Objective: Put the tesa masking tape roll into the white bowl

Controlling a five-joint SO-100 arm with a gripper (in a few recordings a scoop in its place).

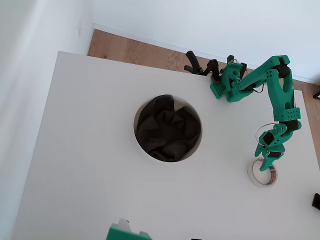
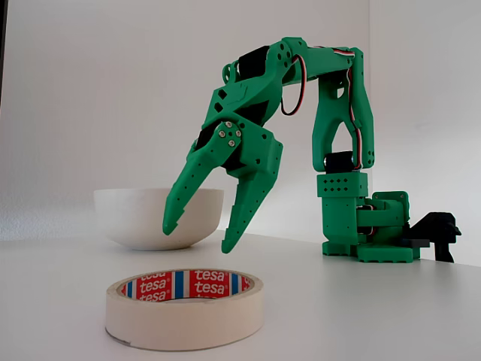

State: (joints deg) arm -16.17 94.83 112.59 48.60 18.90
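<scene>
The tape roll (image 2: 185, 308) lies flat on the smooth white worktop (image 1: 90, 165), a cream-white papery ring whose inner core carries red and blue panels printed "tesa". In the overhead view the roll (image 1: 262, 173) sits near the worktop's right edge, well apart from the bowl (image 1: 168, 128), and its top part is covered by the hand above it.

The hand (image 2: 198, 232) is green plastic with a layered, printed look, small screws at its knuckle and two long tapering fingers. The fingers are spread, tips pointing down, hanging just above the roll without touching it; nothing is pinched between them. In the overhead view the hand (image 1: 267, 159) overlaps the roll's rim, so the exact gap cannot be read there.

The bowl is round, matt white and thin-rimmed. From above it holds crumpled dark grey cloth (image 1: 167, 127) in soft folds that hides its floor. In the fixed view the bowl (image 2: 143, 217) stands behind the hand, partly covered by one finger, its inside hidden.
</scene>
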